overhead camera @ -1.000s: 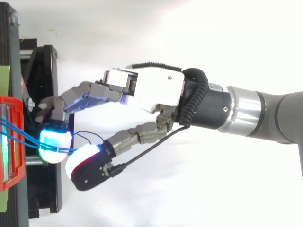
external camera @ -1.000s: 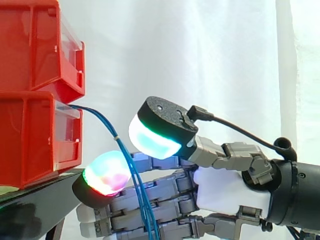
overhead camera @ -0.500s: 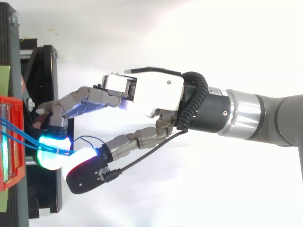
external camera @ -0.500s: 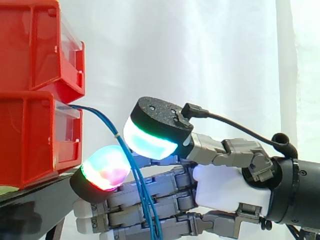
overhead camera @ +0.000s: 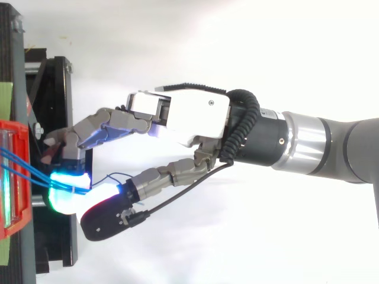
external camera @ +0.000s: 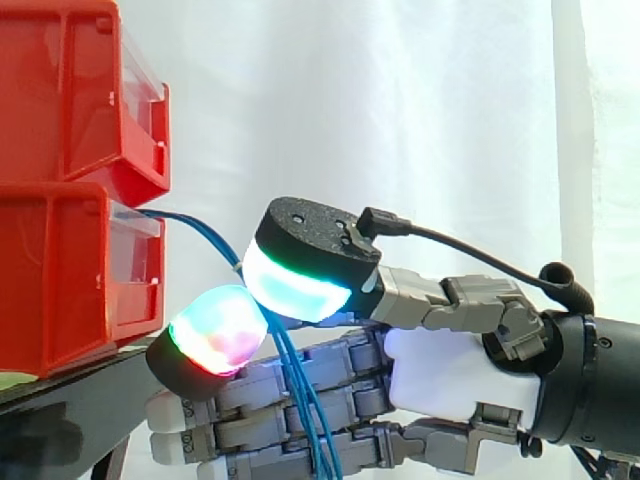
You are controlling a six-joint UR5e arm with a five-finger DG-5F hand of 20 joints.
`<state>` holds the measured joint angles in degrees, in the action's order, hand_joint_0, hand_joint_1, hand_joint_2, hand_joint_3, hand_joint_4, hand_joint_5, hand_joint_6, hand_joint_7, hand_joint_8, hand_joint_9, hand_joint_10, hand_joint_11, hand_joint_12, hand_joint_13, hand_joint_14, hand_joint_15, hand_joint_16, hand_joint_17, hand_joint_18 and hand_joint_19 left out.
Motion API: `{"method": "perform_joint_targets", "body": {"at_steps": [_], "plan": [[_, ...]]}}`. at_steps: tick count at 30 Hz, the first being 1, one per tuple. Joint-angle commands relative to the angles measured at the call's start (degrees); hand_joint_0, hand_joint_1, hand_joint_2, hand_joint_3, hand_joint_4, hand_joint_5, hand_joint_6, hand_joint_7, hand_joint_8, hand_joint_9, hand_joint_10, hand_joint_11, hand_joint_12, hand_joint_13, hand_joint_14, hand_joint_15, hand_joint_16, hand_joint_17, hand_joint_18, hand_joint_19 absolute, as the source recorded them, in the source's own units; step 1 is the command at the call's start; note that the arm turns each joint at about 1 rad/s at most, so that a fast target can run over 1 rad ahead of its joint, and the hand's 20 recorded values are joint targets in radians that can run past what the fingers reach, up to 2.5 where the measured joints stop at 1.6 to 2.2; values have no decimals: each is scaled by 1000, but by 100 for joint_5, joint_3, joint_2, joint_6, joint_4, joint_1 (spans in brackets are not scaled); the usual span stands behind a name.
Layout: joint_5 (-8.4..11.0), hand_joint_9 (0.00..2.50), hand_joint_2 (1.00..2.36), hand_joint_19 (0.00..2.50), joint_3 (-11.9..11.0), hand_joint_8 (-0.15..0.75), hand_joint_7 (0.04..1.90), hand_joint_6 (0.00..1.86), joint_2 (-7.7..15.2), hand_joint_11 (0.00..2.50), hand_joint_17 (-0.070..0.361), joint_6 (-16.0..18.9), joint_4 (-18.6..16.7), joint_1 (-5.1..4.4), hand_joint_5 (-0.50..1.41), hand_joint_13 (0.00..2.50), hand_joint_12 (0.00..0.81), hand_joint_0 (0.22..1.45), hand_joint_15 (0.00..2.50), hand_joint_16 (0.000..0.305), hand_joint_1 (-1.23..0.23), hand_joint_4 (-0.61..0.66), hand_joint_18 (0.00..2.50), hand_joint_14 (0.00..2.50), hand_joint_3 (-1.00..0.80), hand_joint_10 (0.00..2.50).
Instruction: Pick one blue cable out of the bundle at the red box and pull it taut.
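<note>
hand (overhead camera: 183, 115) horiz., pads (external camera: 215, 335) pinching blue cables (external camera: 300, 405)

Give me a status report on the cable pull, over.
Robot hand pinched shut on the blue cables. Cables slack, drooping from the red box, not taut. No obstruction seen.

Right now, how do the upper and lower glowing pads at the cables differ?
Colour: the upper pad glows cyan-white with a green rim; the lower pad glows green, red and magenta. Place: the upper pad sits right of the blue cables, the lower pad left of them, nearer the red bins. Both belong to the hand, have black backs and seem to pinch the cables between them.
</note>
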<state>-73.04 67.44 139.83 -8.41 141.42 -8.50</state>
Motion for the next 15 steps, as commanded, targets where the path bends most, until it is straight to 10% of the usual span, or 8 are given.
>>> {"method": "perform_joint_targets", "body": {"at_steps": [1,15], "plan": [[0,526,1011,67,-29,291,864,914,0,233,119,-3,9,-2,-208,388,378,639,136,53,-735,82,356,4,-359,6],[-105,541,1019,66,-117,293,937,944,-9,238,120,15,70,-2,-214,410,375,651,138,53,-765,-4,389,4,-220,6]]}}
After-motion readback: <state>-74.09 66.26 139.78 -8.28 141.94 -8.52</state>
